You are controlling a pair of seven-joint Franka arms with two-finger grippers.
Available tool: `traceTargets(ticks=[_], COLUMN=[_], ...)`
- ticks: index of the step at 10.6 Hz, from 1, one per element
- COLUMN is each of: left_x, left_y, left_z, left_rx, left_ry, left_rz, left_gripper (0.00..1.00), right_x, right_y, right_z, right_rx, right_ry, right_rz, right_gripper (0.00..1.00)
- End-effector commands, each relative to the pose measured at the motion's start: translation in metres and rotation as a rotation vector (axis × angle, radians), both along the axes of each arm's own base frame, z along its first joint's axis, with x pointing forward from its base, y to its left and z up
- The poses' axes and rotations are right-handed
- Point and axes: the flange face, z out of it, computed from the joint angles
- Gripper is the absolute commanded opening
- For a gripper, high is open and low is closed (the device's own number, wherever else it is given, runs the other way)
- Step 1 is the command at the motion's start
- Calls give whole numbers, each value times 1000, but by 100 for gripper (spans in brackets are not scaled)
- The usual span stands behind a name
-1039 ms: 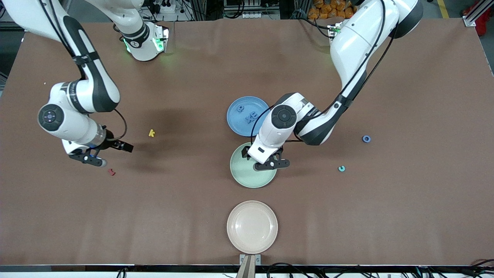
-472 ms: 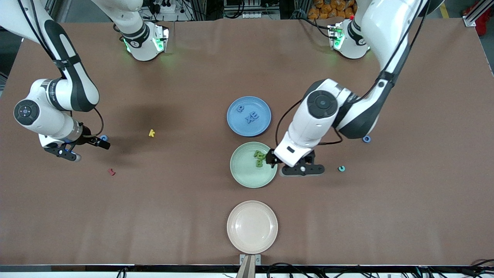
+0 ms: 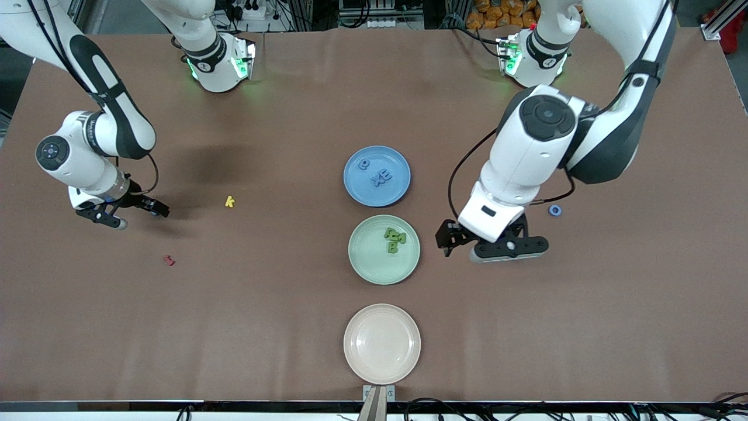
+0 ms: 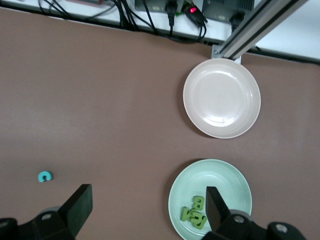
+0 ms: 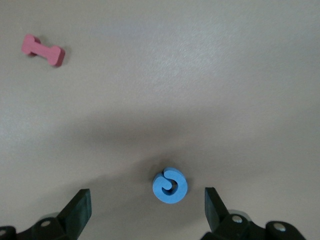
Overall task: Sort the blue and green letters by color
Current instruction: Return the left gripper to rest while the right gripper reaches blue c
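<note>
**Desk:** Progress on the sort?

**Photographer:** Looks past halfway. Lying on the blue plate point(image 3: 377, 187): three blue letters point(image 3: 383, 175). Clustered in the green plate point(image 3: 374, 266), next one nearer the front camera: three olive-green letters point(image 3: 394, 240), a B among them. Nearest of all, an empty cream plate point(image 3: 381, 344).

**Desk:** Remaining?

**Photographer:** Two blue strays, by the look of it. Loose on the cloth at the left arm's end: a ring-shaped blue letter point(image 3: 555, 210). At the right arm's end: a curled blue letter point(image 5: 170, 185), flat on the table directly under the right gripper point(image 5: 146, 200), jaws spread wide around nothing, not yet touching it. Probably next up.

**Desk:** And the left gripper point(image 4: 147, 210)?

**Photographer:** Hovering over bare table beside the green plate, fingers fully apart, empty-handed. Near it, a tiny teal C-shaped piece point(image 4: 45, 176), hard to call blue or green.

**Desk:** Materials?

**Photographer:** Chunky, matte, foam-like letters with rounded edges. Smooth, glossy round plates with shallow rims. Flat brown table covering, faintly textured. Also present: a yellow k point(image 3: 229, 202) and a dark red letter point(image 5: 44, 50), shaped like a bone, outside the sort.
</note>
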Motion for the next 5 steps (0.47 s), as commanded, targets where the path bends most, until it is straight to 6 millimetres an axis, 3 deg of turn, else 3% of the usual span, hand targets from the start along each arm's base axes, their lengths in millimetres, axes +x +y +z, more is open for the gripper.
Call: traceTargets(ticks=[1,3,5], left_x=[-7,-10,-11], left_y=[55,95,147], left_z=[52,81,107], left_rx=[32,38,34], left_ry=[14,37,55], left_rz=[30,-8,-76], left_gripper=[100,100,100], right_x=[-12,-15,-17], right_y=[-4,-10,-11], right_z=[-19,-24,-29], right_rx=[12,15,20], right_ry=[-15,-15,-9], right_rz=[47,52,49], right_gripper=[100,100,91])
